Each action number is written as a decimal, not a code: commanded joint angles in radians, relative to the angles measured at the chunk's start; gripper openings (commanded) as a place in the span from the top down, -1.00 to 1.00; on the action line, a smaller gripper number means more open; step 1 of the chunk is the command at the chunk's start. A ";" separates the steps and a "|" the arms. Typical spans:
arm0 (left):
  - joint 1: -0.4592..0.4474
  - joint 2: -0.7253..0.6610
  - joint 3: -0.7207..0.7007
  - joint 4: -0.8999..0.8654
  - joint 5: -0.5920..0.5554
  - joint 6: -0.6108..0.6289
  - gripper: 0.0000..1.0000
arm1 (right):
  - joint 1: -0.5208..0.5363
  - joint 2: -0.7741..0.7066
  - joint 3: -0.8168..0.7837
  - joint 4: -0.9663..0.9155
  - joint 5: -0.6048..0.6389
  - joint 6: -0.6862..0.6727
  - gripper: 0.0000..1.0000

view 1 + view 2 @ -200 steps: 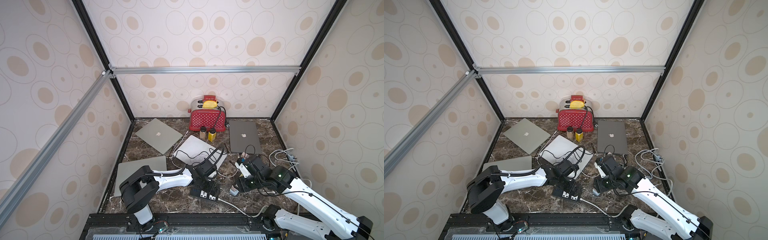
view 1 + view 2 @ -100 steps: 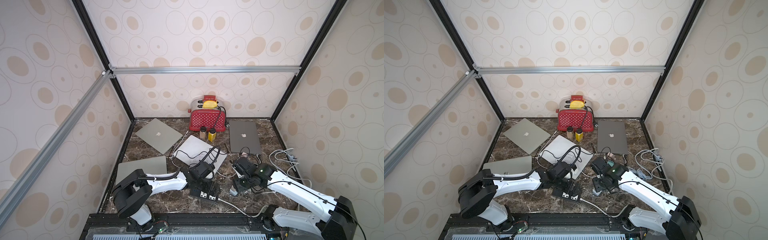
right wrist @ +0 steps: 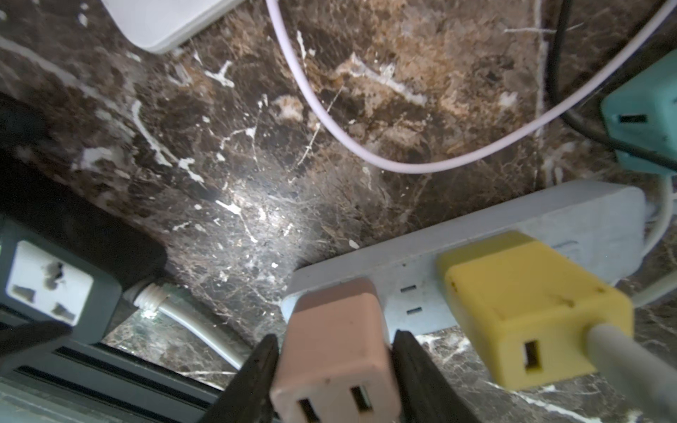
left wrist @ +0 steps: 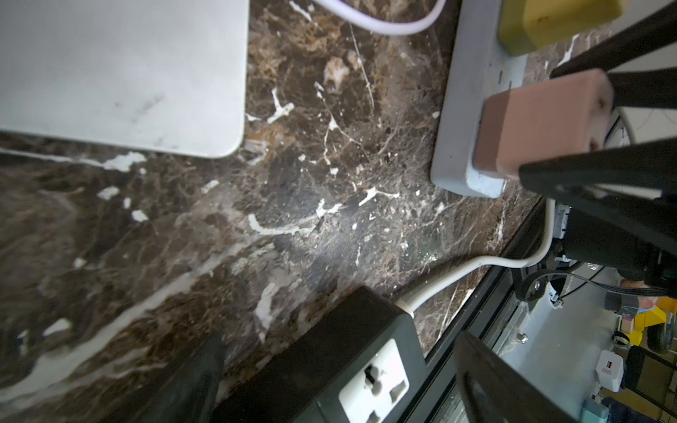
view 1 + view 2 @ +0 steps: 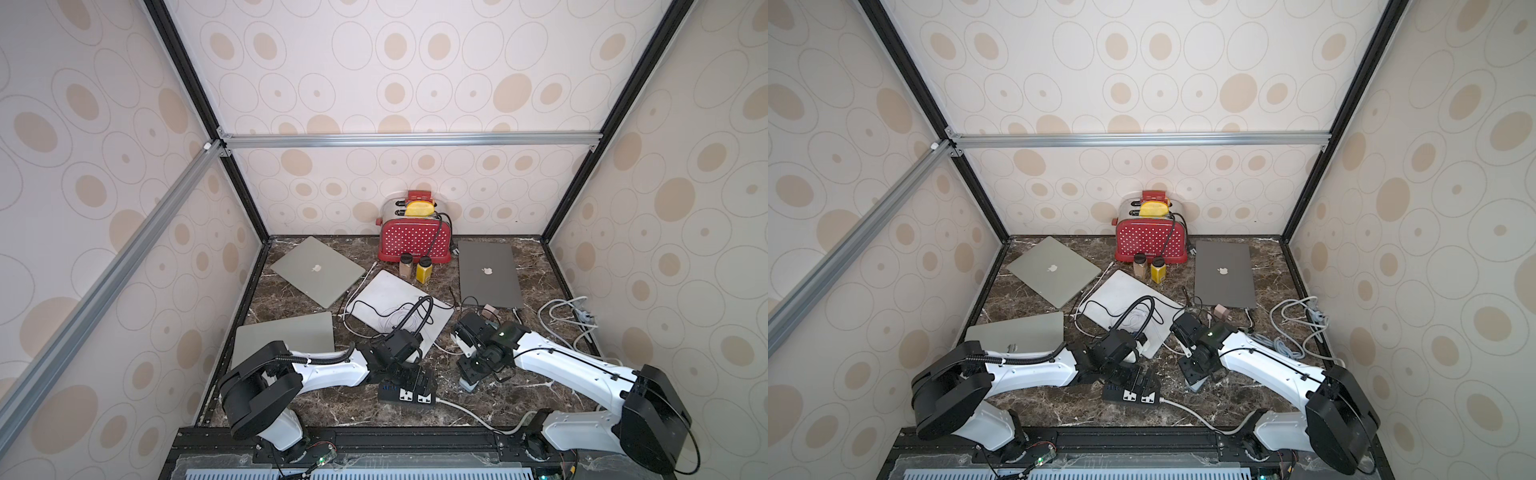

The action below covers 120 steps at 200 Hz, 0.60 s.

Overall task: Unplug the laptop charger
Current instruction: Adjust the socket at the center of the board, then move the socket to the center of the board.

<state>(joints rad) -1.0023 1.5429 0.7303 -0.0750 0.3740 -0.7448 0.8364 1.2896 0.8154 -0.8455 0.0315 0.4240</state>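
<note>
Gripping looks to be the step in hand. The right gripper (image 3: 335,340) straddles a pink square plastic charger block (image 3: 329,318), and its black fingers (image 3: 252,370) lie against both flanks with no gap I can make out, so I judge it closed on the block. That block stands plugged into the near end of a long white plastic power strip (image 3: 414,271), which lies on the dark brown marble tabletop (image 3: 256,146) toward the near right. No lead shows in its two ports, so taking it for the laptop charger is my guess from where the gripper sits.

The next move calls for a straight pull along the prongs, away from the strip's face. Nothing pins the light strip down, so it may lift with the block. The left gripper (image 4: 340,338) is spread wide astride a black multi-socket power strip (image 4: 329,359) at near centre, left of the white one, and clasps nothing.

The white strip also holds a yellow plastic plug block (image 3: 531,311) farther along. Whether the teal plug block (image 3: 644,121) past its far end is plugged in, I cannot tell. The black strip's visible sockets are empty. Against the far wall, a red white-dotted toaster (image 5: 415,245) carries a yellow piece (image 5: 419,208) in a slot. Before it stand a small jar of brownish contents (image 5: 406,266) and a small jar of yellow contents (image 5: 424,269).
</note>
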 commanded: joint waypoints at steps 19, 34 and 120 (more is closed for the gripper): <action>0.007 -0.008 -0.003 0.051 -0.017 -0.018 -0.98 | -0.009 0.019 0.029 -0.001 -0.001 0.019 0.46; 0.007 -0.009 -0.005 0.068 -0.033 -0.025 -0.98 | -0.020 0.020 0.034 0.029 0.004 0.046 0.60; 0.007 0.101 0.007 0.226 -0.232 -0.125 -0.98 | -0.023 0.223 0.141 0.292 -0.024 0.246 1.00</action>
<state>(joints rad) -0.9997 1.5887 0.7277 0.0784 0.2218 -0.8169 0.8169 1.4281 0.9165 -0.7425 0.0338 0.5987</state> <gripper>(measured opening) 0.990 0.467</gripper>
